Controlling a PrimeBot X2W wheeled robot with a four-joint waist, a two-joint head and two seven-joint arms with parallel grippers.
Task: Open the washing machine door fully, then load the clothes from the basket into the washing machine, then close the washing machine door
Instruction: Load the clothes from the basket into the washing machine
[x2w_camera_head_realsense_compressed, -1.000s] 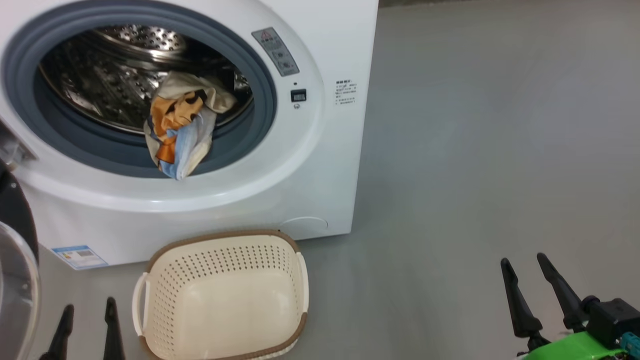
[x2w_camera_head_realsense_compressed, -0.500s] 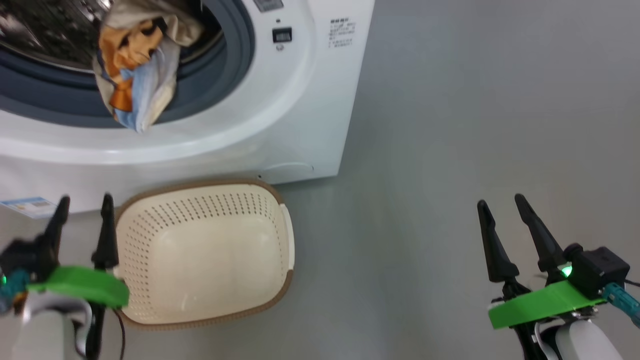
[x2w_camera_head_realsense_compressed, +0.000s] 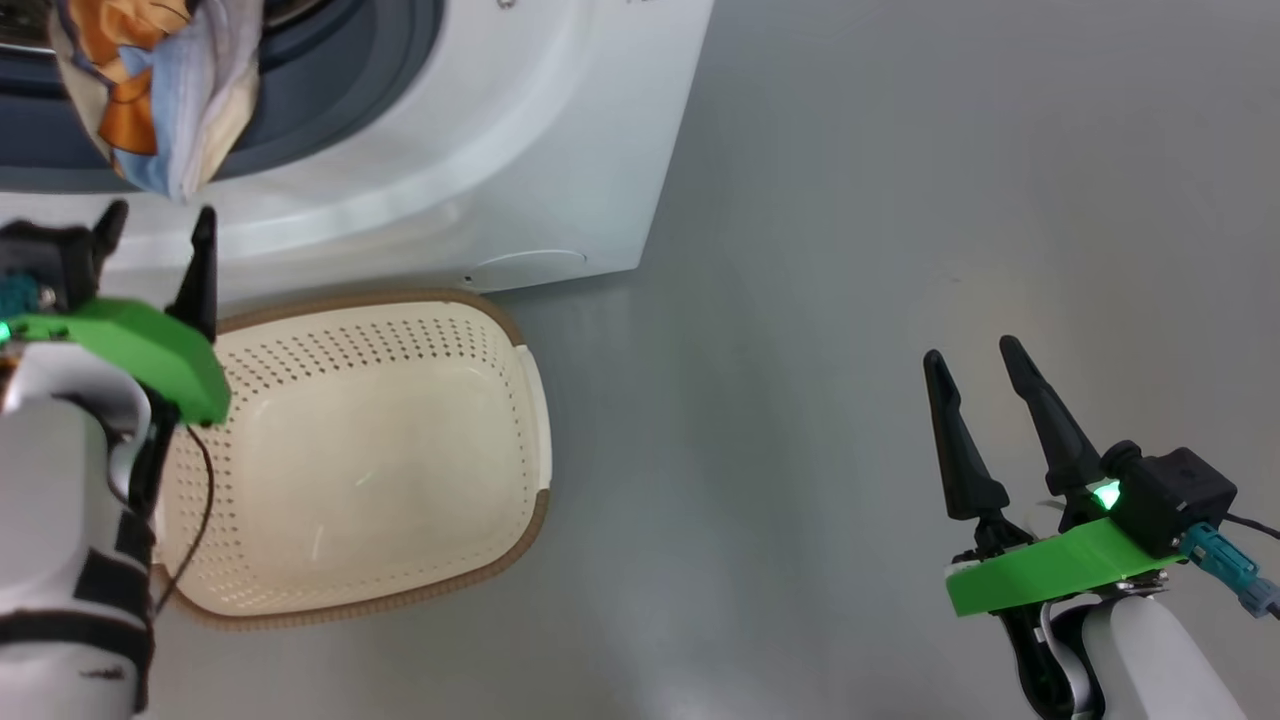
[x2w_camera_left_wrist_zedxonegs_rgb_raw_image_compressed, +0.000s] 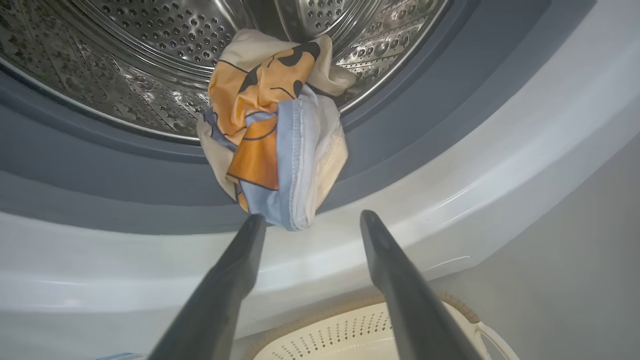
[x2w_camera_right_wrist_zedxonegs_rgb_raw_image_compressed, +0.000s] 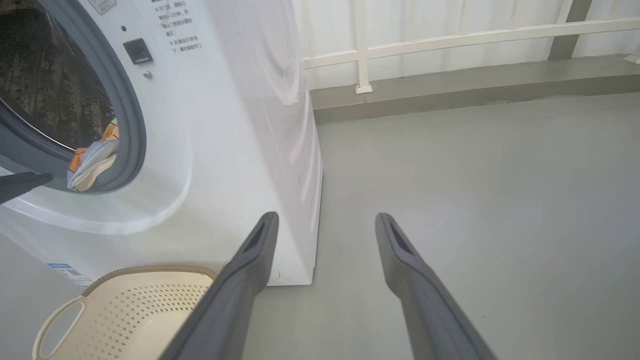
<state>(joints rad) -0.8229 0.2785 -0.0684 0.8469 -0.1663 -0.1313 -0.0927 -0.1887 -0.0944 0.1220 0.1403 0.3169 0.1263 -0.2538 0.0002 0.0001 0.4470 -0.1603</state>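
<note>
Clothes (x2w_camera_head_realsense_compressed: 150, 95) cropped by head view's edge

washing machine (x2w_camera_head_realsense_compressed: 520, 150): on the floor (x2w_camera_head_realsense_compressed: 900, 200), far left of the head view.
clothes (x2w_camera_head_realsense_compressed: 150, 90): in the machine's opening, hanging over its lower edge.
basket (x2w_camera_head_realsense_compressed: 500, 330): on the floor, just before the machine, below the opening.
left gripper (x2w_camera_head_realsense_compressed: 160, 215): above the basket's left rim, fingertips just under the clothes.
right gripper (x2w_camera_head_realsense_compressed: 970, 352): over the floor, well right of the basket.

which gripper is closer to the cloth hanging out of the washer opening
Left. The left gripper sits just below the cloth, fingers open, pointing at it. The right gripper is far off to the side over the floor, past the washing machine.
</note>
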